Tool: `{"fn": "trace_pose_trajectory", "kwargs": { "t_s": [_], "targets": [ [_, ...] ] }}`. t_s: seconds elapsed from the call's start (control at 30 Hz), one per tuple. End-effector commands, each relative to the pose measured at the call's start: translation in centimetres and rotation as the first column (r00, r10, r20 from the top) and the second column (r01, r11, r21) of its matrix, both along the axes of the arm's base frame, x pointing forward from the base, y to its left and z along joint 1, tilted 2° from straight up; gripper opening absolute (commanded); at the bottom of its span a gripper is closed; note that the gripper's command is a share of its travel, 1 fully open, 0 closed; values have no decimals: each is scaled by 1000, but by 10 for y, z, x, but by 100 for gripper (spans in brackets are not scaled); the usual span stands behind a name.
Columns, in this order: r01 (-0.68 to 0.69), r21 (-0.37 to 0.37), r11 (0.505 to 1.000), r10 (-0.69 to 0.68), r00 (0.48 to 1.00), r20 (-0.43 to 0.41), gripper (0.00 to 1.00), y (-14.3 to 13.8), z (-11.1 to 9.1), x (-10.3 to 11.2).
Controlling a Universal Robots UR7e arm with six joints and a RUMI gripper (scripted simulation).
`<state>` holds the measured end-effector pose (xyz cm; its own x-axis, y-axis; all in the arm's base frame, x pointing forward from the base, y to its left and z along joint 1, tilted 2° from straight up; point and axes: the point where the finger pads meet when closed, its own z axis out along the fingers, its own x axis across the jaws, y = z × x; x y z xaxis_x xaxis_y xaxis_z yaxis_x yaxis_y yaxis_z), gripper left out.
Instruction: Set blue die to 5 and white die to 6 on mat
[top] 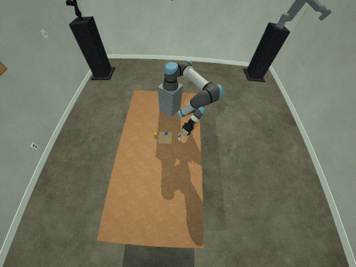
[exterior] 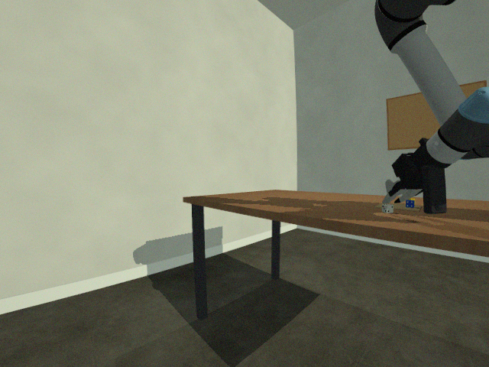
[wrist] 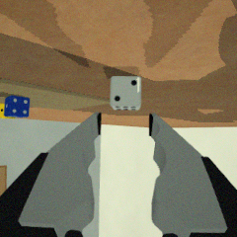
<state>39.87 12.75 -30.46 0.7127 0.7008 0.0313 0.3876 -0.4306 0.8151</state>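
Observation:
The white die (wrist: 124,93) sits on the wooden table just beyond my fingertips, apart from them, off the mat to its right; the face toward the wrist camera shows two pips. It also shows in the exterior view (exterior: 387,209). My gripper (wrist: 124,115) is open and empty, low over the table and tilted toward the die; it also shows in the top and exterior views (top: 181,137) (exterior: 391,195). The blue die (top: 165,133) sits on the tan mat (top: 165,138) near its far edge and shows in the wrist view (wrist: 17,106). The yellow die (top: 155,133) sits on the table just left of the mat.
The arm's grey ribbed base block (top: 170,99) stands on the table behind the mat. The table's right edge runs close to my gripper. Two black pillars (top: 91,47) (top: 266,52) stand at the back of the room.

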Motion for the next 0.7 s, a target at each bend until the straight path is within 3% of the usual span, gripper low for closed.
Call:
{"fn": "trace_pose_trajectory", "kwargs": {
  "t_s": [0.0,0.33,0.67],
  "targets": [
    [4,0,1000,-4,1000,0,24,9,10,-9],
    [4,0,1000,-4,1000,0,24,10,13,-10],
    [4,0,1000,-4,1000,0,24,9,41,-10]
  ]
}}
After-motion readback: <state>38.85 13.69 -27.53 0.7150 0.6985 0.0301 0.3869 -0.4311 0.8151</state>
